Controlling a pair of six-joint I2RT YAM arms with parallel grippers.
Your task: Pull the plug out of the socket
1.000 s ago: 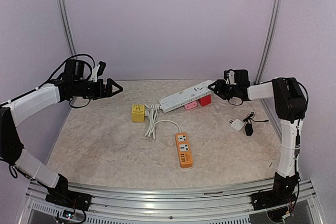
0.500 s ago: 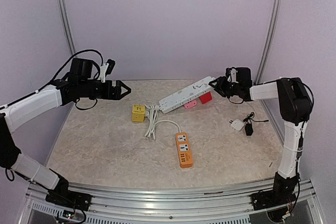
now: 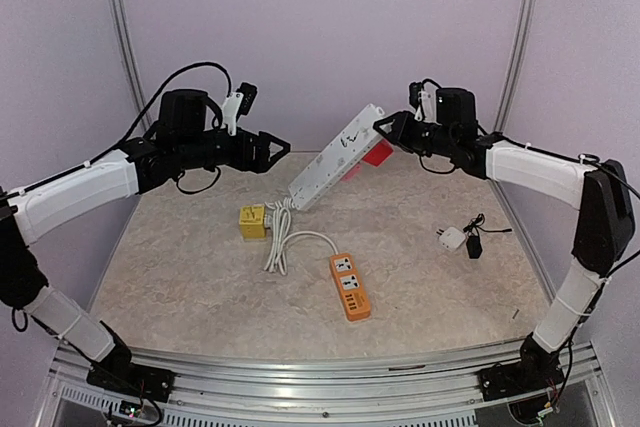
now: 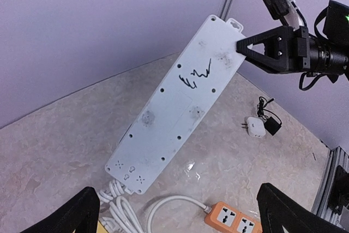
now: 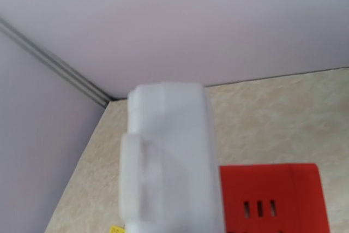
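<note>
**Top cam:** R gripper point(image 3: 385, 128) is clamped on the 1 o'clock end of the long white plastic power strip point(image 3: 328, 162). The strip is up off the table and tilted, w/ its low end at 7 o'clock. The boxy red plastic plug point(image 3: 378, 153) sits in the strip just below the R jaws, on the face turned toward 4 o'clock. L gripper point(image 3: 276, 156) hangs at the strip's 9 o'clock w/ fingers wide apart, touching nothing. On the beige marble-look tabletop point(image 3: 180, 277) lie a yellow cube adapter point(image 3: 252, 221), a coiled white cable point(image 3: 281, 247) and an orange power strip point(image 3: 350, 287). A small white charger point(image 3: 452, 238) lies at 3 o'clock.

**L wrist cam:** shows only the strip's screw-holed back w/ a black scribble point(image 4: 193, 77). The plug isn't visible here, since it's on the far face. A black R finger point(image 4: 242, 46) pinches the top end. The L fingers point(image 4: 82, 214) are spread at the frame's bottom corners.

**R wrist cam:** the strip end point(image 5: 169, 156) is close up and blurred, w/ the red plug point(image 5: 267, 200) at 4 o'clock. Its own fingers are out of shot.

**Risks, judged:**
- L is facing the wrong face, so a straight-in close would grab the strip body, not the plug.
- R holds only the very tip, so pull torque could twist or slip the strip out.
- The trailing cable could drag the coil around.
</note>
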